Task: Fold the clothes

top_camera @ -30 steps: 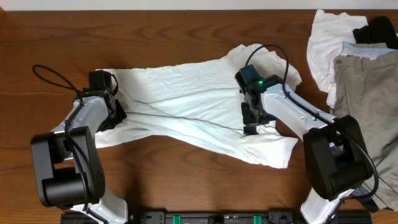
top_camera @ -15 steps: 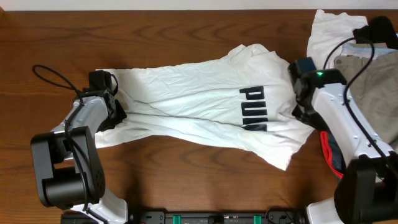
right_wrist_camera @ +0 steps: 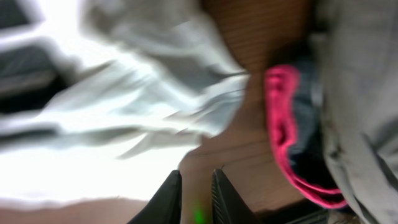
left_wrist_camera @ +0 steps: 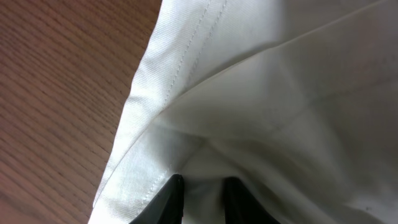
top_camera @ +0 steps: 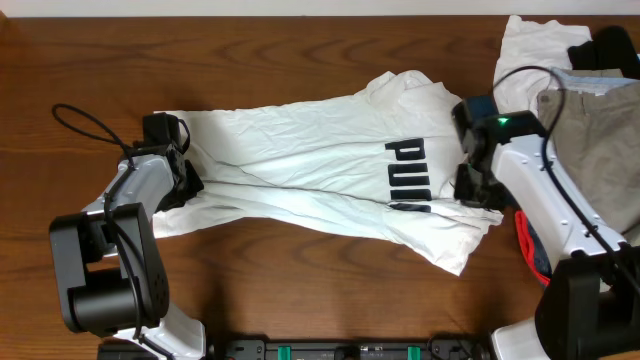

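Observation:
A large wrinkled white garment [top_camera: 300,170] with dark lettering [top_camera: 408,175] lies spread across the wooden table. My left gripper [top_camera: 190,183] sits at its left edge. In the left wrist view, that gripper [left_wrist_camera: 200,183] is slightly open over the white cloth [left_wrist_camera: 280,93] beside the stitched hem. My right gripper [top_camera: 470,188] hovers at the garment's right edge. The right wrist view is blurred. It shows the right gripper [right_wrist_camera: 196,177] slightly open with only bare wood between the fingers, and the white cloth [right_wrist_camera: 124,112] to the left.
A pile lies at the table's right side: khaki trousers [top_camera: 590,150], a white piece [top_camera: 520,70] and a black piece [top_camera: 610,45]. A red-edged dark item [top_camera: 525,240] lies under the right arm and appears pink [right_wrist_camera: 283,124] in the right wrist view.
The right arm swung from the garment's middle to its right edge, uncovering the lettering, then shifted slightly left. Its jaws parted a little. The left arm has not moved.

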Controlling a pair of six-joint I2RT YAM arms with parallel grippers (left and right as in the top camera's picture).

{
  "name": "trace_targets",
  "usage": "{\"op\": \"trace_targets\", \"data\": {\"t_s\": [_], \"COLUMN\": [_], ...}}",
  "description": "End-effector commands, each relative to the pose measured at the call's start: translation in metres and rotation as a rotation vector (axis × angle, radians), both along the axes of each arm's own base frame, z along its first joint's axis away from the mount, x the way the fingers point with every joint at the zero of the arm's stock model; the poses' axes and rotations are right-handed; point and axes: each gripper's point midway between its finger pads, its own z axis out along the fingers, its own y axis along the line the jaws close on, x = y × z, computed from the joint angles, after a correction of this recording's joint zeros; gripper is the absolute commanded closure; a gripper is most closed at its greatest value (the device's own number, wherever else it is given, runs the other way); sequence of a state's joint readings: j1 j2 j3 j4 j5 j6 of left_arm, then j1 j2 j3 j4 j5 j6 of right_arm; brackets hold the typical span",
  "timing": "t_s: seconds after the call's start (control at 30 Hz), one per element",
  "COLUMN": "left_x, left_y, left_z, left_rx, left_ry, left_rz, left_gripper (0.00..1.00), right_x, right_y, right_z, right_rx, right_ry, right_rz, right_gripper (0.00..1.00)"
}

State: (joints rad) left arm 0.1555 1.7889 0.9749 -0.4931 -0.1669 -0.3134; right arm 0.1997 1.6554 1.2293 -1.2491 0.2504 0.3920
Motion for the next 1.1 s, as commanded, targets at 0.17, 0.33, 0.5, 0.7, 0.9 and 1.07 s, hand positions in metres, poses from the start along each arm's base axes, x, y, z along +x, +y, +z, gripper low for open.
{"op": "trace_targets", "data": {"t_s": [0.17, 0.33, 0.5, 0.7, 0.9, 1.07], "left_x": [-0.023, -0.023, -0.024, -0.023, -0.022, -0.022], "left_y": [-0.012, -0.013, -0.015, -0.016, -0.017, -0.017], "left_z": [-0.027, -0.027, -0.028, -0.028, -0.028, -0.028], "left_rx": [-0.067, -0.07, -0.081, -0.087, -0.095, -0.095], "left_ry": [0.098, 0.097, 0.098, 0.097, 0.093, 0.092], "left_rz": [-0.008, -0.008, -0.01, -0.01, -0.012, -0.012], "left_gripper": [0.76, 0.76, 0.76, 0.76, 0.76, 0.76], "right_x": [-0.028, -0.041, -0.039, -0.035, -0.023, -0.018], "right_y": [0.043, 0.036, 0.034, 0.026, 0.02, 0.021], "right_z": [-0.024, -0.05, -0.062, -0.066, -0.063, -0.06], "right_rx": [0.263, 0.26, 0.26, 0.224, 0.178, 0.179], "right_ry": [0.123, 0.142, 0.111, 0.089, 0.042, 0.025], "right_rz": [0.23, 0.194, 0.169, 0.144, 0.124, 0.126], "right_gripper": [0.72, 0.71, 0.71, 0.71, 0.71, 0.71]}}
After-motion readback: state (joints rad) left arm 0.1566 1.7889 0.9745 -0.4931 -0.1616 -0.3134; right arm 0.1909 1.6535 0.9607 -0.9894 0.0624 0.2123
